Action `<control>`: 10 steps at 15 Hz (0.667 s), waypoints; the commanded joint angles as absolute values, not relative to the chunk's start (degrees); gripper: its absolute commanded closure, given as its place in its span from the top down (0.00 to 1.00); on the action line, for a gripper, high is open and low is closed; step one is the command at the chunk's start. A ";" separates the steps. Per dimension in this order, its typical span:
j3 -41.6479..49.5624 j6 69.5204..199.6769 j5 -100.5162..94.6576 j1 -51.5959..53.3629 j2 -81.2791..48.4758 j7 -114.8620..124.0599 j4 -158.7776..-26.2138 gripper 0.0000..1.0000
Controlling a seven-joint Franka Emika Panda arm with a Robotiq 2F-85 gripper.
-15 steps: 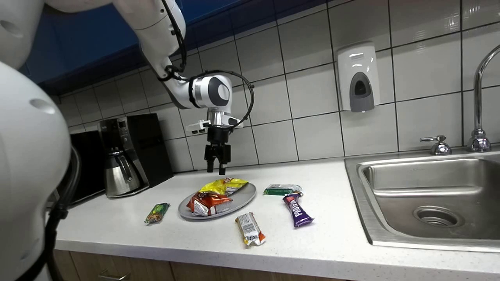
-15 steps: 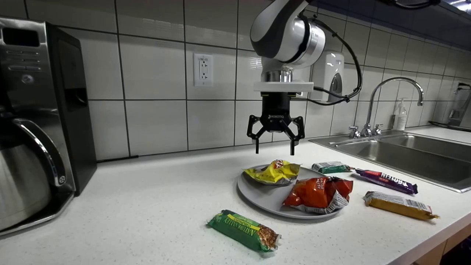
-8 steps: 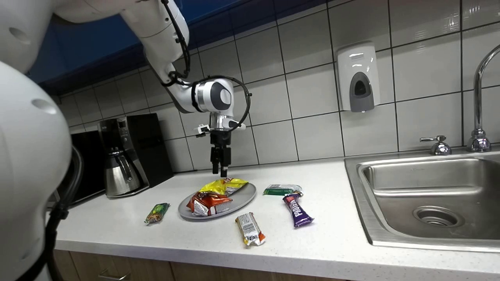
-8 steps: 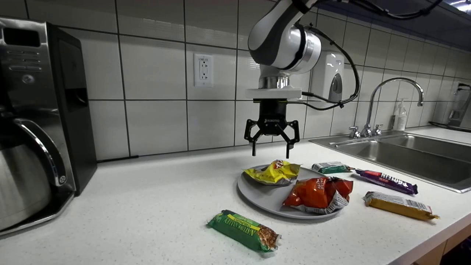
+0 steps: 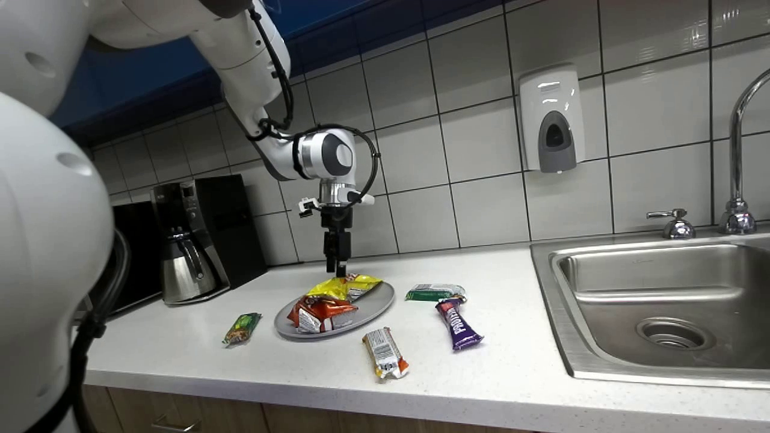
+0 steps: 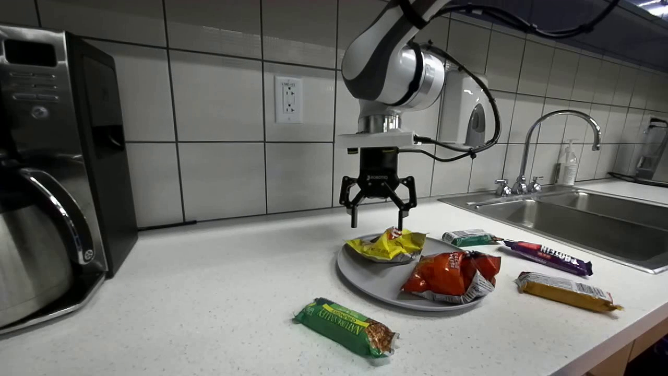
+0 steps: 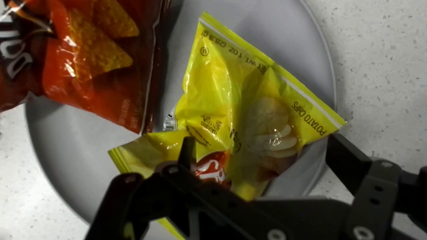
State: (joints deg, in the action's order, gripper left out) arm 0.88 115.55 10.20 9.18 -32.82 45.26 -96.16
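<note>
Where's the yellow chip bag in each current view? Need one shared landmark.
In an exterior view: yellow chip bag, lower half, just left of center.
In an exterior view: yellow chip bag, lower half, right of center.
Wrist view: central, partly covered by the gripper.
Landmark: gray plate under it.

Tabletop [image 6: 209,303]: white, finely speckled, straight front edge.
Tiled wall [image 6: 216,177]: pale, glossy, dark joints, rising behind the tabletop's back edge.
Power outlet [image 6: 288,99]: white, on the wall above the back edge.
Soap dispenser [image 5: 552,108]: white and grey, wall-mounted.
Coffee maker [image 5: 231,222]: black and steel, near the back edge.
Sink [image 5: 649,273]: stainless steel, double-basin, set into the tabletop.
Faucet [image 5: 736,168]: chrome, curved neck, at the back edge.
Cupboards [image 5: 138,66]: blue, overhead.
Base cabinets [image 5: 210,415]: wood-grain, below the front edge.
Light [image 6: 655,7]: white, overhead.
</note>
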 commanded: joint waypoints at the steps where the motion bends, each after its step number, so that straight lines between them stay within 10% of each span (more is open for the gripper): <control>1: 1.58 115.09 8.20 10.14 -34.68 48.38 -93.76 1.00; 3: 1.57 115.14 7.68 10.19 -34.96 48.83 -93.60 1.00; 4: 1.57 115.20 7.46 10.21 -35.03 49.04 -93.52 0.75; 10: 1.58 115.41 7.04 10.19 -34.94 49.26 -93.31 0.32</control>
